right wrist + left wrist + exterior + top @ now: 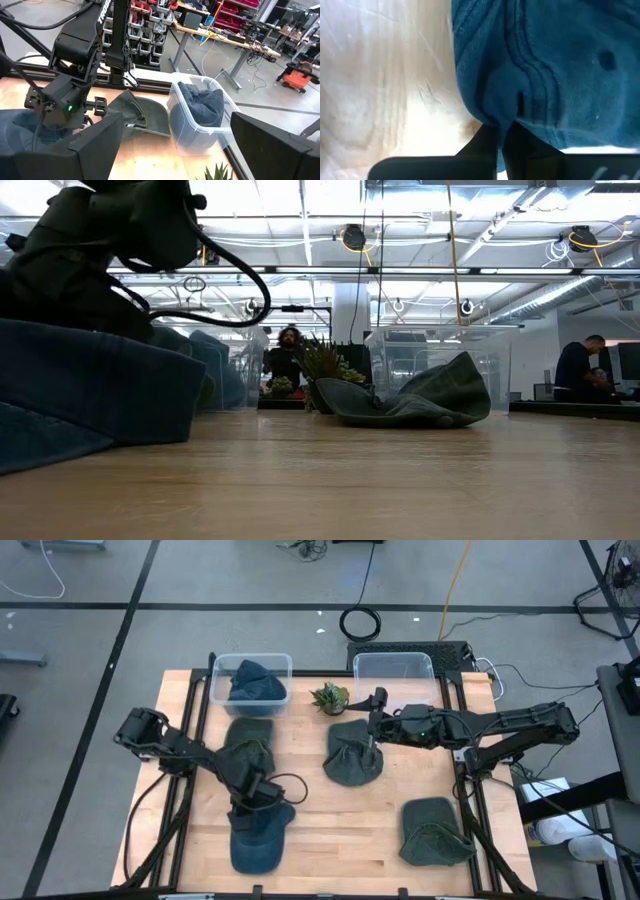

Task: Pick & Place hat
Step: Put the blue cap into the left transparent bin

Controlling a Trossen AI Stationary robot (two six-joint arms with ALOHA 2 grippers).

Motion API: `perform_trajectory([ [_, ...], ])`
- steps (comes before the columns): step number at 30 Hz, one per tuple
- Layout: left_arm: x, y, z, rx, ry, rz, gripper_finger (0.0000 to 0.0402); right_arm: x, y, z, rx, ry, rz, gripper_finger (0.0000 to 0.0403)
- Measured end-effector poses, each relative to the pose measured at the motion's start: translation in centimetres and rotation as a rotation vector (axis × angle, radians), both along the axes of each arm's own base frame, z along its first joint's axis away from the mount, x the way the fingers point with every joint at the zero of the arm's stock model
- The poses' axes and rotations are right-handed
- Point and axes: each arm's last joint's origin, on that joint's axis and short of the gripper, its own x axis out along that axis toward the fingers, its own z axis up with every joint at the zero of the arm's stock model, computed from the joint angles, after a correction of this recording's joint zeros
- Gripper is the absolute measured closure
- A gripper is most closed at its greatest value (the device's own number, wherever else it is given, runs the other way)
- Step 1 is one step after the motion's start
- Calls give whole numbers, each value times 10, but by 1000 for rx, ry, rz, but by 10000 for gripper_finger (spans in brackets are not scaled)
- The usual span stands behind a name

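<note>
My left arm reaches in from the table's left edge toward the front middle, wrist bent down. My left gripper is low at the table; in its wrist view the fingers are pressed together, pinching a fold of blue hat. My right arm stretches from the right edge across toward the table's centre, held above the surface. My right gripper has its fingers spread wide apart, holding nothing.
</note>
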Motion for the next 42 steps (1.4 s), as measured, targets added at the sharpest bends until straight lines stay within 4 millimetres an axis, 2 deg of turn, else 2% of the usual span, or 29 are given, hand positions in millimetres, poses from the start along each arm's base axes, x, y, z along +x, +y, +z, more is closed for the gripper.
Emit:
perform_trajectory([
  [5, 1, 4, 20, -50, -53, 66, 397, 0, 0, 0, 7, -4, -2, 46],
  [12, 1, 14, 74, -138, -235, 172, 398, 0, 0, 1, 18, -13, -4, 46],
  [19, -10, 19, 127, -218, -404, 243, 398, 1, 0, 3, 135, -61, -28, 46],
  [23, -16, 20, 151, -252, -474, 274, 398, 1, 0, 7, 207, -126, -37, 46],
  [31, -19, 24, 188, -240, -620, 319, 398, 2, -2, 15, 425, -261, -63, 46],
  [42, -14, 42, 224, -214, -786, 346, 398, 3, -1, 14, 622, -273, -44, 46],
])
